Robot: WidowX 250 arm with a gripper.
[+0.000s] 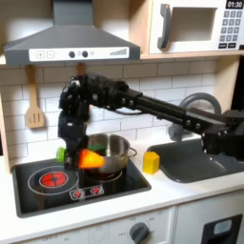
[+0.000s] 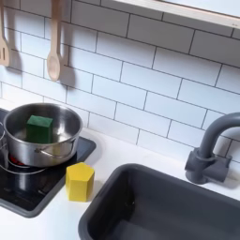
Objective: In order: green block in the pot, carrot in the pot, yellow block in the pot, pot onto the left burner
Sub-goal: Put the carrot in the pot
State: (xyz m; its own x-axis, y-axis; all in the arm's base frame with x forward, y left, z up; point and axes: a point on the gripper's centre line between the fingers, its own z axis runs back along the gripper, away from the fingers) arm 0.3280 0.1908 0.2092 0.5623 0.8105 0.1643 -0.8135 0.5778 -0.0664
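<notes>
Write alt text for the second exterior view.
A green block lies inside a shiny steel pot on a black cooktop. A yellow block stands on the white counter beside a dark sink.

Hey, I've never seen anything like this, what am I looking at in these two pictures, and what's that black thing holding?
It is a black robot arm working over a toy kitchen. The first exterior view looks across the counter; the second exterior view looks down close by the sink. The arm's tool holds an orange carrot at the rim of a steel pot. The pot sits on the black cooktop, with a green block inside. A yellow block rests on the counter between cooktop and sink.
</notes>
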